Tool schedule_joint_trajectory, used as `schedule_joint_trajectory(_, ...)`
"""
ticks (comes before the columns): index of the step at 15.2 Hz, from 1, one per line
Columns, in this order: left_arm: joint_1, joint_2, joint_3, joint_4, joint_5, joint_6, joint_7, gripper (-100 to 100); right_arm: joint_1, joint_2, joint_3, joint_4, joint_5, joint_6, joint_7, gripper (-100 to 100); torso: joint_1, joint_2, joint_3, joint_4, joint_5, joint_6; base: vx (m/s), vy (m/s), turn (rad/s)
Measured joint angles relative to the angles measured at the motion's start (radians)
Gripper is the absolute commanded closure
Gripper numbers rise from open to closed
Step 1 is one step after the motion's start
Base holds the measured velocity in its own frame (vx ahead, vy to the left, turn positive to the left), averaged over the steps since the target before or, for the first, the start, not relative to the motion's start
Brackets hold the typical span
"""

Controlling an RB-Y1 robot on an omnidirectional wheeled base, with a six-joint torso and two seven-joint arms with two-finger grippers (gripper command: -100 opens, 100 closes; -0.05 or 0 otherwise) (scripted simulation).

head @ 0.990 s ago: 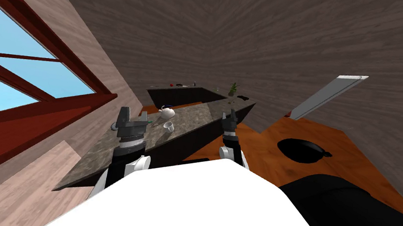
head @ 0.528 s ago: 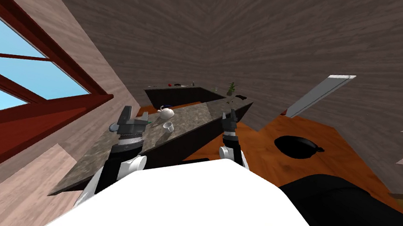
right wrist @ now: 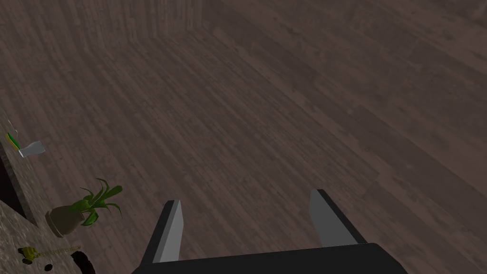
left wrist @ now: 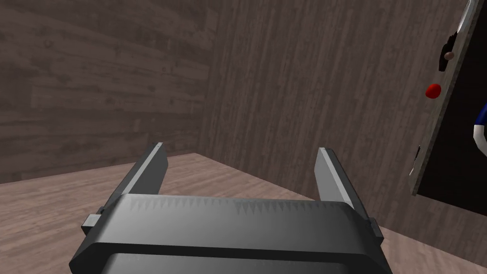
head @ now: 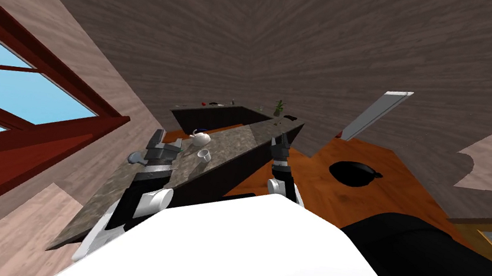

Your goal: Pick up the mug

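Note:
The mug [head: 204, 155], small and white, stands upright on the speckled stone counter [head: 112, 193], just in front of a white teapot [head: 201, 138] with a blue handle. My left gripper [head: 164, 145] hovers over the counter a short way to the left of the mug, not touching it. In the left wrist view the left gripper [left wrist: 240, 151] is open with nothing between its fingers and points at a wall. My right gripper [head: 281, 142] is raised beside the counter's far end. The right gripper [right wrist: 245, 196] is open and empty too.
A potted plant [right wrist: 81, 211] and small items sit at the counter's far end, and a red object [left wrist: 433, 90] lies on a further countertop. A black pan [head: 355, 174] rests on the orange-brown floor [head: 410, 190] to the right. A window [head: 0, 95] is on the left.
The whole head view has shifted: the pan and floor slid left, so I have turned. My left forearm stretches further along the counter. The mug has not moved.

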Motion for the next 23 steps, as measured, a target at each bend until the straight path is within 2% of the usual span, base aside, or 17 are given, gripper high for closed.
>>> schedule_joint_trajectory(9,-0.033,0.091,0.041,0.027,0.102,0.169,0.06,-100,0.0,0.0,0.0,0.0,0.0,0.0,0.0,0,0.0,-0.001,0.0,0.0,0.0,0.0,-0.007,0.011,-0.081)
schedule_joint_trajectory(11,-0.038,0.098,0.045,0.028,0.111,0.207,0.067,-100,0.0,0.0,0.0,0.0,0.0,0.0,0.0,0,-0.001,-0.001,0.0,0.0,0.0,0.0,-0.003,0.004,-0.04)
schedule_joint_trajectory(16,-0.061,0.154,0.069,0.053,0.175,0.311,0.105,-100,0.0,0.0,0.0,0.0,0.0,0.0,0.0,0,-0.001,-0.001,-0.001,0.0,0.0,0.0,-0.002,0.006,-0.092)
schedule_joint_trajectory(23,-0.076,0.211,0.093,0.074,0.239,0.436,0.146,-100,0.0,0.0,0.0,0.0,0.0,0.0,0.0,0,-0.001,-0.001,-0.001,0.0,0.0,0.0,0.0,-0.001,-0.08)
